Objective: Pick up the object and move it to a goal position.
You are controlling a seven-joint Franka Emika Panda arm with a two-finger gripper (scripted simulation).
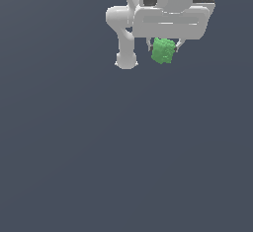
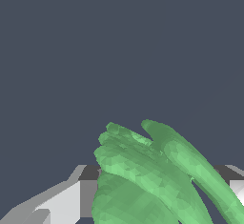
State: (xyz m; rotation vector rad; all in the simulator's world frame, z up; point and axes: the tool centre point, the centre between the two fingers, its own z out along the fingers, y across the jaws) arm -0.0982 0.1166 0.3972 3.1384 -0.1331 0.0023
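Green, ridged object [image 2: 152,180] fills the wrist view close up, pinched between the fingers of the gripper [image 1: 163,48]; looks light and rigid, bumpy enough to resist slipping; best held across its flanks; hangs far, right, below the white arm [image 1: 126,33].

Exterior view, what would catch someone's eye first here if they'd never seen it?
The bright green chunk, clamped between the fingers of the white gripper near the top of the exterior view, against plain dark grey. In the wrist view that chunk looms large and ridged.
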